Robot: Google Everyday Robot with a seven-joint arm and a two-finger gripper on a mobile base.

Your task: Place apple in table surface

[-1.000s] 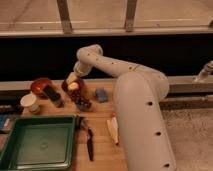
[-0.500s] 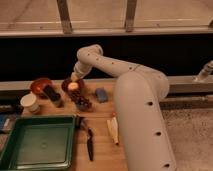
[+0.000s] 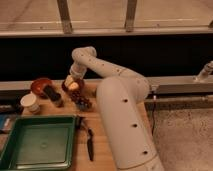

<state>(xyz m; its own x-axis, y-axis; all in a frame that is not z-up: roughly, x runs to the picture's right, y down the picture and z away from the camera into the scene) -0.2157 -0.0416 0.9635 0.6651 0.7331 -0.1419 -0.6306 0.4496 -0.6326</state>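
- Spanning the lower left, the bench (image 3: 62, 111) has bare planks between its far edge and the green tray (image 3: 37, 145).
- Poised at the far edge over a dark bowl (image 3: 64, 88), the claw (image 3: 70, 81) is right by the apple; whether it is clamped I cannot tell.
- The apple (image 3: 74, 86) is at the claw, in that bowl: round, no long axis. The next move depends on the claw: if it is open, lowering, closing on the apple.

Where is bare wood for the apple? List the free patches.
Free: the tan wooden tabletop strip between white cup, dark grape cluster and green plastic tray. Crowded: the back, where the gripper sits by the small yellow apple and red-brown bowl.
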